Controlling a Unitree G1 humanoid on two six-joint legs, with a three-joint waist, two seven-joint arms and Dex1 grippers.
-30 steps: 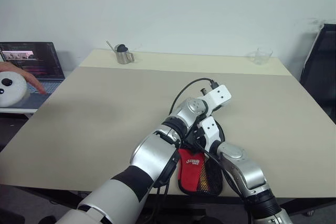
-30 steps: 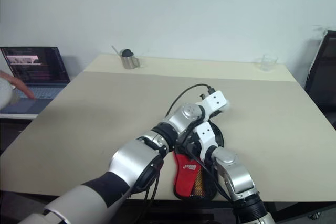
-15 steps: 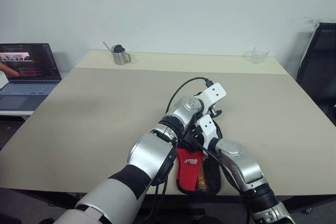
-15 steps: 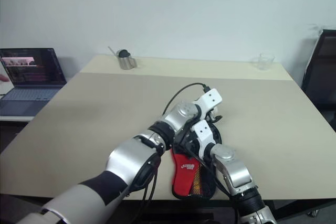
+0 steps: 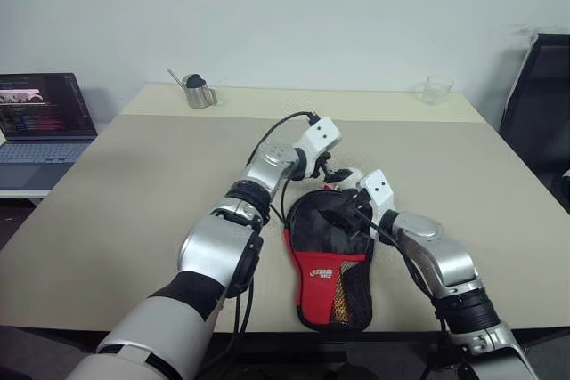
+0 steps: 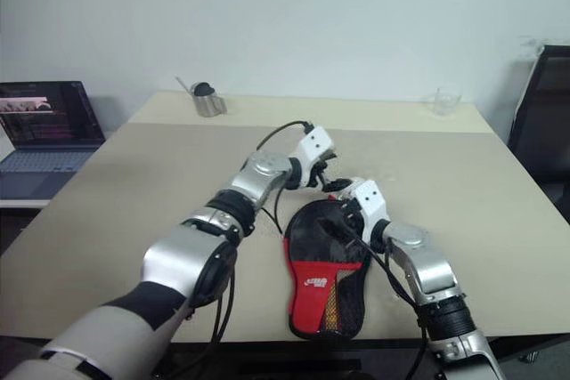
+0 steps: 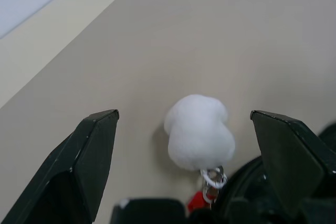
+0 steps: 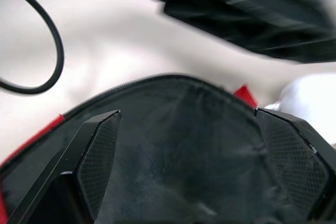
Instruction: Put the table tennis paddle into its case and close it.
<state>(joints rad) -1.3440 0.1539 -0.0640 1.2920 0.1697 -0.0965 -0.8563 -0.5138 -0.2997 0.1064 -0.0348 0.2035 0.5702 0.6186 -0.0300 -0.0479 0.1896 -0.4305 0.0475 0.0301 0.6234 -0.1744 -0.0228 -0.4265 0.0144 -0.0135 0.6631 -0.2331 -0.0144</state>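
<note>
Apparently the closing step is finishing: the case (image 5: 326, 260), a paddle-shaped black fabric zip cover with a red lower part, a white logo and a black mesh pocket, is lying flat on the beige rectangular table (image 5: 134, 193) near its front edge, with its round black end pointing away from the robot and its red end toward the table's edge. The table tennis paddle itself is not showing separately; judging by how full and rounded the cover is lying, it is probably sitting inside, though that cannot be confirmed.

Both arms are hovering at the round far end of the cover. The left gripper (image 7: 184, 161) is standing with its two black fingers spread wide and gripping nothing; between them, on the table, a small white fluffy pom-pom charm (image 7: 199, 139) is lying, hooked by a little metal ring to the rim of the case. The right gripper (image 8: 186, 166) is likewise spread wide and empty, looking at a slant onto the black fabric of the round end.

From the right wrist view the rim is reading as a continuous toothed line around the round end, so the zip is looking shut there, but how far round it is running cannot be told. Next, the job is calling for a check that the seam is closed all the way; if a gap is remaining, one gripper should be pinning the cover while the other is taking the charm and drawing it along the rim.
</note>
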